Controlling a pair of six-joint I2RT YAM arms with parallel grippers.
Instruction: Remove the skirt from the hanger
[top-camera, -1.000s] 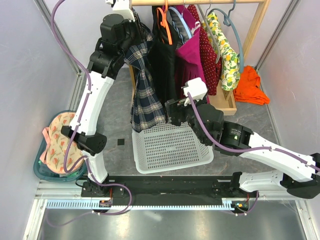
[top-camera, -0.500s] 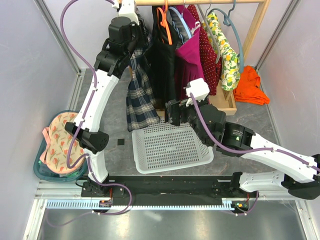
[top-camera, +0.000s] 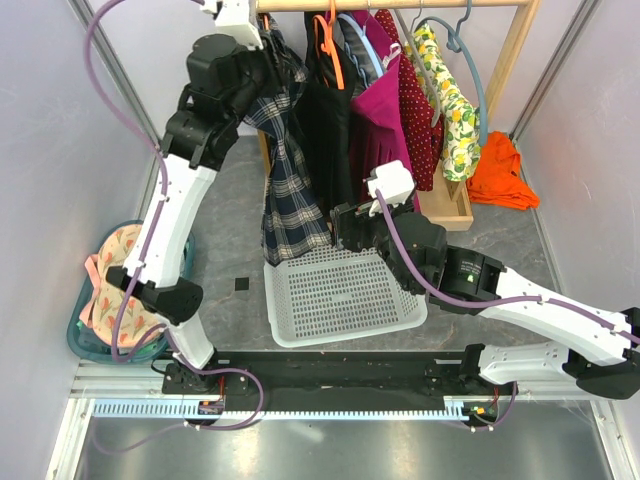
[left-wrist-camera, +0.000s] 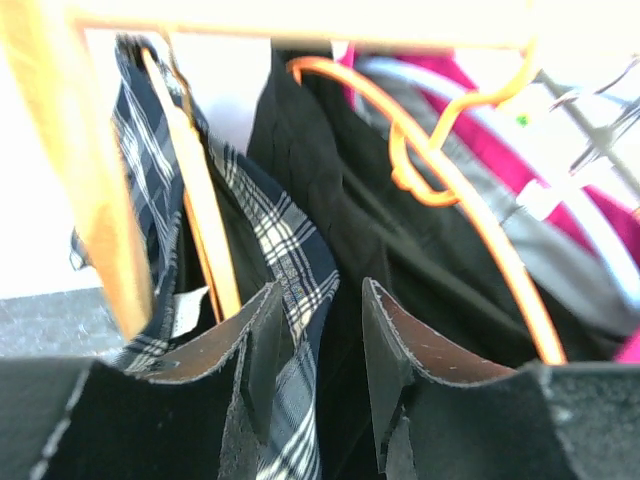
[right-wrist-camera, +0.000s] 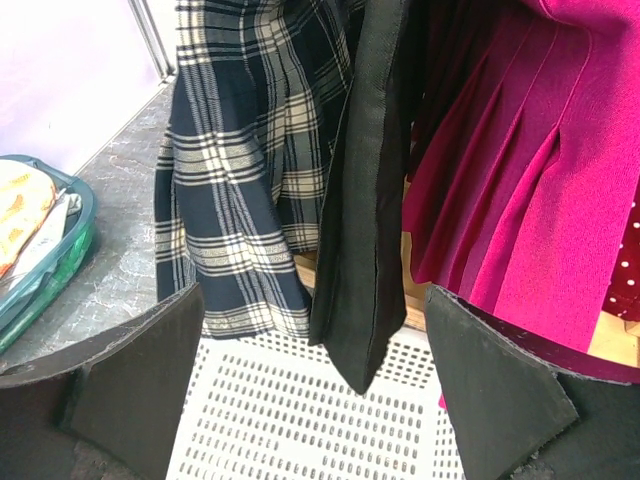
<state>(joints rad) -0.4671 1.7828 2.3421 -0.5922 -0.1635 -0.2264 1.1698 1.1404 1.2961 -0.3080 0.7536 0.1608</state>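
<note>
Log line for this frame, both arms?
plaid skirt: on wooden hanger | left gripper: jaws apart around skirt edge, up at hanger | right gripper: wide open, holding nothing, near white basket

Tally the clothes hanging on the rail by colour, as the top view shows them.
Navy plaid skirt: 1
Black garment: 1
Magenta skirt: 1
Dark red dotted garment: 1
Yellow-and-green print garment: 1
Total: 5

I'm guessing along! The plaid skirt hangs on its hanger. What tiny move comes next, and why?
Probably close the left gripper: the plaid skirt edge lies between its open fingers, next to the wooden hanger, ready to be gripped and pulled off.
</note>
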